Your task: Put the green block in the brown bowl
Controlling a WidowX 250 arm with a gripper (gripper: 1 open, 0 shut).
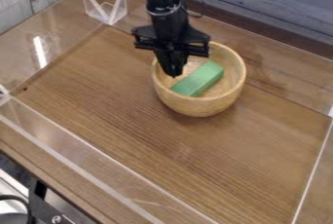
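The green block (200,79) lies free inside the brown bowl (198,107), slanting from the bowl's middle up toward its far right side. My gripper (173,69) points down over the bowl's left inner edge, just left of the block, holding nothing. Its dark fingers (168,60) taper toward one point and I see no gap between them from this angle. The black arm rises behind it toward the top of the view.
The bowl stands on a wooden tabletop (117,121) fenced by low clear acrylic walls (78,160). A small clear acrylic stand (101,7) sits at the back left. A grey plank wall runs along the back.
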